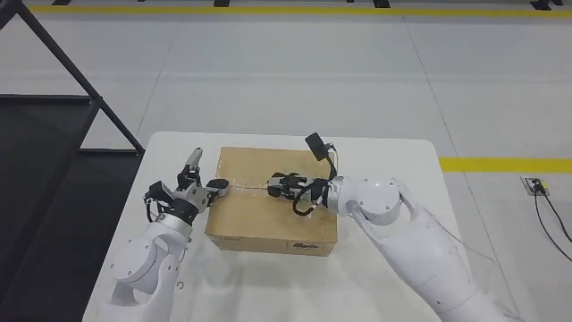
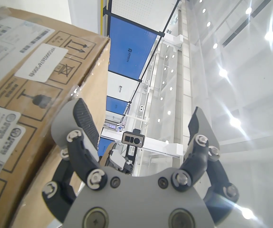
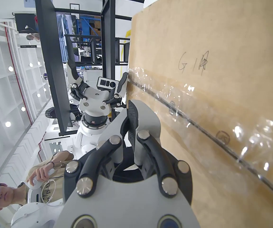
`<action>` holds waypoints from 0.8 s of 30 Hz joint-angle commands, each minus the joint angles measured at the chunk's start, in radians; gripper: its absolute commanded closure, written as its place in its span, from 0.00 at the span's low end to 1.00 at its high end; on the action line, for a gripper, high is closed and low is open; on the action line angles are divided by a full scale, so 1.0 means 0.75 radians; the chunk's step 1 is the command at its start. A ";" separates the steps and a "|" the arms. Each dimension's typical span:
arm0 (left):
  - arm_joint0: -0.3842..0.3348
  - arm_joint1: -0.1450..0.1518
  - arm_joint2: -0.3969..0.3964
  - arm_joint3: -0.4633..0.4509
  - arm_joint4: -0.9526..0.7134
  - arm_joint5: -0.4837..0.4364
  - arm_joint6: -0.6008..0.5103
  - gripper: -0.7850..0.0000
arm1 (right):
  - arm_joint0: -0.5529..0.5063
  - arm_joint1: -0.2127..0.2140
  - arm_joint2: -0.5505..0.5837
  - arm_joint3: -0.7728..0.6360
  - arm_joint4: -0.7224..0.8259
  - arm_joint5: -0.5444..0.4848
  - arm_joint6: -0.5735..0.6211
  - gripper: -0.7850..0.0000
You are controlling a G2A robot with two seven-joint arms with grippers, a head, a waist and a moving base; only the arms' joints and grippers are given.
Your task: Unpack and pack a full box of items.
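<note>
A closed brown cardboard box point(image 1: 273, 206) sits in the middle of the white table point(image 1: 393, 165), its top flaps sealed with clear tape point(image 3: 198, 124). My right gripper point(image 1: 279, 183) lies shut on the box top, fingertips point(image 3: 132, 112) right by the taped seam and holding nothing. My left gripper point(image 1: 202, 173) stands open at the box's left end. One of its fingers point(image 2: 85, 118) touches the upper edge of the labelled side point(image 2: 20, 55), while the other finger point(image 2: 201, 124) is in free air. From the right wrist view, the left gripper point(image 3: 98, 88) shows at the seam's far end.
A black metal rack point(image 1: 54, 134) stands off the table's left side. Bare table surface lies to the right of the box and in a narrow strip behind it. The box's front edge is well away from the table's near side.
</note>
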 commanded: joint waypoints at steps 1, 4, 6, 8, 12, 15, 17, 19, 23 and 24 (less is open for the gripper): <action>0.000 0.000 0.000 0.000 0.000 0.000 0.000 0.00 | 0.035 -0.019 -0.038 0.044 0.009 0.020 -0.009 1.00; 0.000 0.000 0.000 0.000 0.000 0.000 0.000 0.00 | 0.085 -0.048 -0.101 0.089 0.002 0.059 -0.017 1.00; 0.000 0.000 0.000 0.000 0.000 0.000 0.000 0.00 | 0.115 -0.068 -0.140 0.112 -0.010 0.084 -0.025 1.00; 0.000 0.000 0.000 0.000 0.000 0.000 0.000 0.00 | 0.139 -0.087 -0.168 0.134 0.001 0.099 -0.030 1.00; 0.000 0.000 0.000 0.000 0.000 0.000 0.000 0.00 | 0.175 -0.124 -0.212 0.168 0.029 0.110 -0.054 1.00; 0.000 0.000 0.000 0.000 0.000 0.000 0.000 0.00 | 0.207 -0.148 -0.233 0.207 0.035 0.121 -0.068 1.00; 0.000 0.000 0.000 0.000 0.000 0.000 0.000 0.00 | 0.226 -0.158 -0.240 0.237 0.024 0.136 -0.076 1.00; 0.000 0.000 0.000 0.000 0.000 0.000 0.000 0.00 | 0.240 -0.168 -0.242 0.263 0.026 0.146 -0.084 1.00; 0.000 0.000 0.000 0.000 0.000 0.000 0.000 0.00 | 0.271 -0.189 -0.255 0.327 0.028 0.177 -0.072 1.00; 0.000 0.000 0.000 0.000 0.000 0.000 0.000 0.00 | 0.279 -0.194 -0.259 0.341 0.026 0.184 -0.068 1.00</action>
